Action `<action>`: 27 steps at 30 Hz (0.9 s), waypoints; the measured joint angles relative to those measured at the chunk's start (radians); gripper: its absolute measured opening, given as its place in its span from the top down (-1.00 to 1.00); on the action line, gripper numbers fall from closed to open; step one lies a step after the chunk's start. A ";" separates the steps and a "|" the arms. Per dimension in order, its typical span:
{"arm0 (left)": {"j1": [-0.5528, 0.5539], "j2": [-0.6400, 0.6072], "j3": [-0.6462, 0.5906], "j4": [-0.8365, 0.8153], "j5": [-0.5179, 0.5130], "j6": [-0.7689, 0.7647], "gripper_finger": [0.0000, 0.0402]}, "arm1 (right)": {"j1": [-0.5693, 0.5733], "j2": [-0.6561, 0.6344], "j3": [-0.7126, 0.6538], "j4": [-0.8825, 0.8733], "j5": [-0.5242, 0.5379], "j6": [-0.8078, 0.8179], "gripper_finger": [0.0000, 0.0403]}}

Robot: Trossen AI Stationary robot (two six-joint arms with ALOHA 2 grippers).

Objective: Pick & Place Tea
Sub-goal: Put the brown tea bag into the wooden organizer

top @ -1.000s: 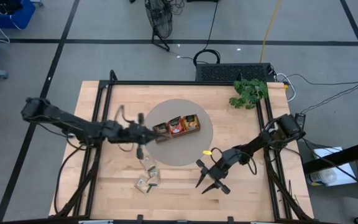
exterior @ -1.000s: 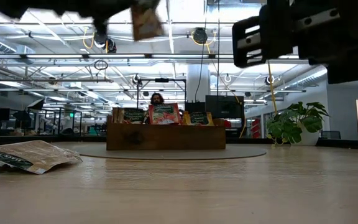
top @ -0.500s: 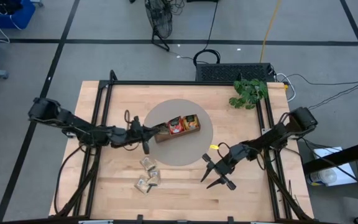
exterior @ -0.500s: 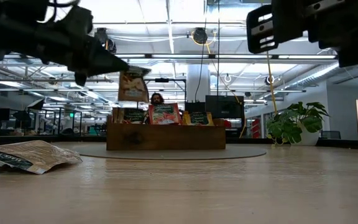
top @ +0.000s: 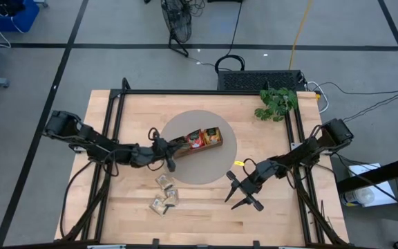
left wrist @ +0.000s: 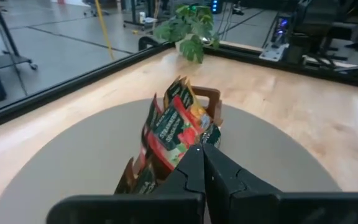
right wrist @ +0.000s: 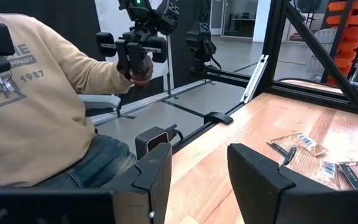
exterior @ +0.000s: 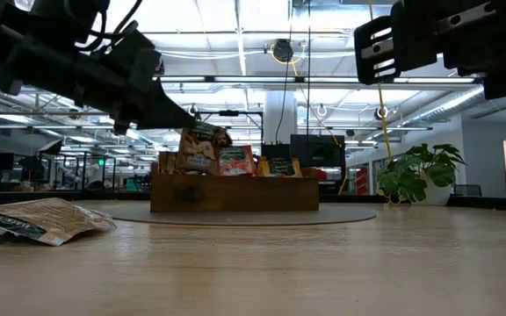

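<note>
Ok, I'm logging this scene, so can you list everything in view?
Wooden tray: one, brown, on the mat, holding upright tea sachets.
Round mat: one, grey, table centre.
Tea sachet: one, beige, in the left gripper at the tray's left end.
Loose tea sachets: several, beige, in front of the mat.
Potted plant: one, green, far right corner.
Person: one, beige sweatshirt, beside the table.
Left gripper: shut on the sachet.
Right gripper: open, right front.
</note>
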 joint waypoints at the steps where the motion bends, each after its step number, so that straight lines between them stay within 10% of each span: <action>1: -0.004 0.000 0.000 -0.004 -0.017 0.000 1.00 | 0.000 0.000 0.000 0.000 0.000 0.000 0.30; 27: -0.033 0.000 -0.001 -0.140 -0.243 -0.058 1.00 | 0.000 0.000 0.000 -0.009 0.000 0.001 0.30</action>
